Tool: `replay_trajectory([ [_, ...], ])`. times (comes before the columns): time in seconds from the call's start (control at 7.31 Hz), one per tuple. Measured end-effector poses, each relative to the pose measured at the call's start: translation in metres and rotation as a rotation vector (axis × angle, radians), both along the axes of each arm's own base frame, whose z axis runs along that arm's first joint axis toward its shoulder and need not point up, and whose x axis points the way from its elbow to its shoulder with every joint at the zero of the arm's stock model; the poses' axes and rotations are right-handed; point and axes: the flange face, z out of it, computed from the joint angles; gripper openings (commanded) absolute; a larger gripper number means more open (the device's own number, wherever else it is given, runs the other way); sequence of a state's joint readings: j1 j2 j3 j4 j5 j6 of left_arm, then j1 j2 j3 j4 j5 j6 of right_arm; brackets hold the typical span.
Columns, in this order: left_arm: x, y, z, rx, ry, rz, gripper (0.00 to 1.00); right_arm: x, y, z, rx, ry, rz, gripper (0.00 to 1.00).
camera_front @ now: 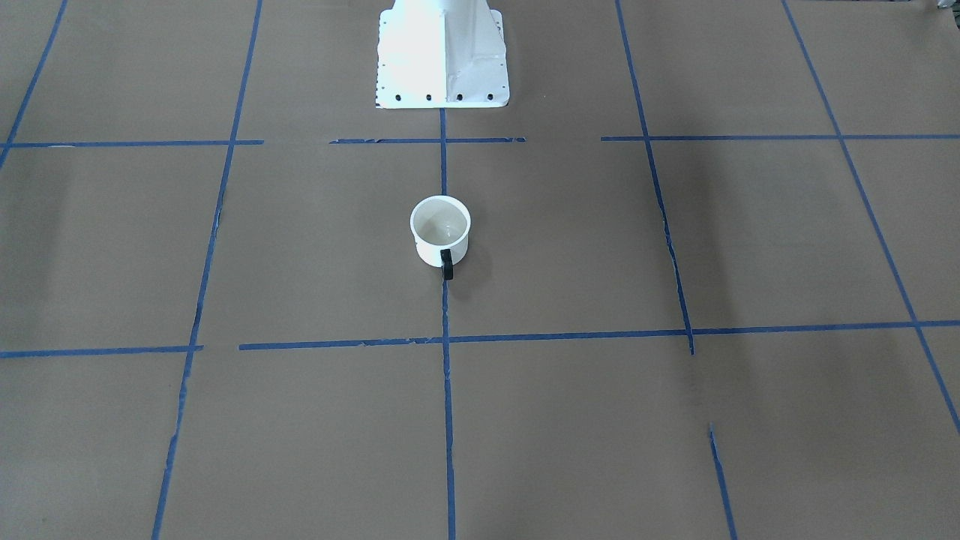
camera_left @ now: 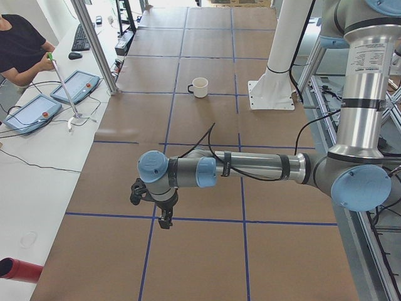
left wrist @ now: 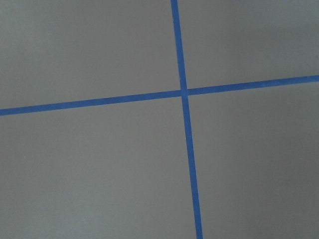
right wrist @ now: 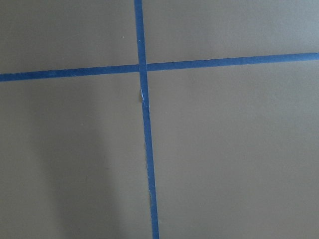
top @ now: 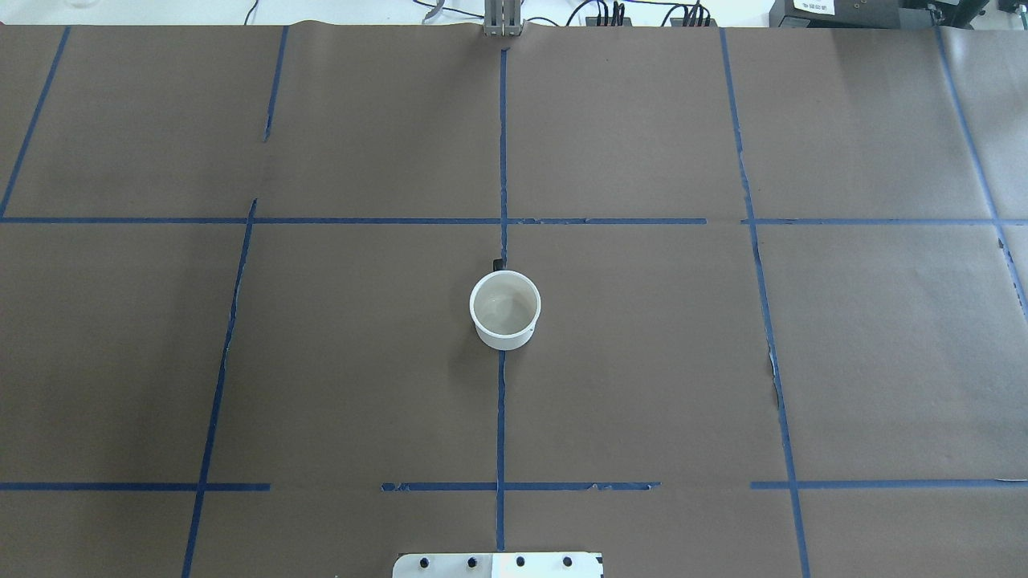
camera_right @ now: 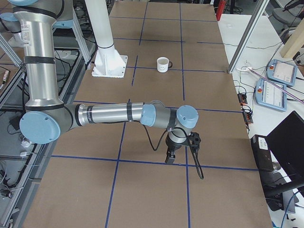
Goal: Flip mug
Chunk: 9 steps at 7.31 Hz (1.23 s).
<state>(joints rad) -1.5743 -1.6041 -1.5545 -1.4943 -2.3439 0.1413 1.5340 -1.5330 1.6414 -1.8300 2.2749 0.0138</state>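
Observation:
The white mug stands upright, mouth up, on the brown paper at the table's middle. Its black handle points away from the robot's base. The exterior right view shows the smiley face on its side; it does not show in the exterior left view. My left gripper and right gripper point down over the paper near the table's ends, far from the mug. They show only in the side views, so I cannot tell whether they are open or shut. Both wrist views show only paper and tape.
Blue tape lines grid the brown paper. The robot's white base plate stands behind the mug. An operator sits at a side desk with teach pendants. An aluminium post stands at the table's edge.

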Motion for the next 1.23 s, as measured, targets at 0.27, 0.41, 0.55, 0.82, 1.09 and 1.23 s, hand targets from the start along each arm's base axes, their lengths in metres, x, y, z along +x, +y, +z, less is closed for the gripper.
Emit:
replay_trajectory([
  [0.27, 0.0002, -0.0011, 0.0014, 0.002, 0.000, -0.004, 1.00, 0.0000, -0.0002, -0.0001, 0.000, 0.000, 0.000, 1.00],
  [0.41, 0.0002, -0.0018, 0.0004, 0.004, 0.000, -0.004, 1.00, 0.0000, -0.0002, -0.0002, 0.000, 0.000, 0.000, 1.00],
  [0.55, 0.0002, -0.0026, -0.0005, 0.006, -0.001, -0.004, 1.00, 0.0000, -0.0002, -0.0002, 0.000, 0.000, 0.000, 1.00],
  [0.82, 0.0001, -0.0051, -0.0031, 0.011, -0.002, -0.004, 1.00, 0.0000, -0.0002, -0.0002, 0.000, 0.000, 0.000, 1.00],
  [1.09, 0.0001, -0.0067, -0.0047, 0.013, -0.002, -0.004, 1.00, 0.0000, -0.0002, -0.0002, 0.000, 0.000, 0.000, 1.00],
  [1.23, 0.0003, -0.0067, -0.0047, 0.012, -0.002, -0.003, 1.00, 0.0000, -0.0002, -0.0003, 0.000, 0.000, 0.000, 1.00],
])
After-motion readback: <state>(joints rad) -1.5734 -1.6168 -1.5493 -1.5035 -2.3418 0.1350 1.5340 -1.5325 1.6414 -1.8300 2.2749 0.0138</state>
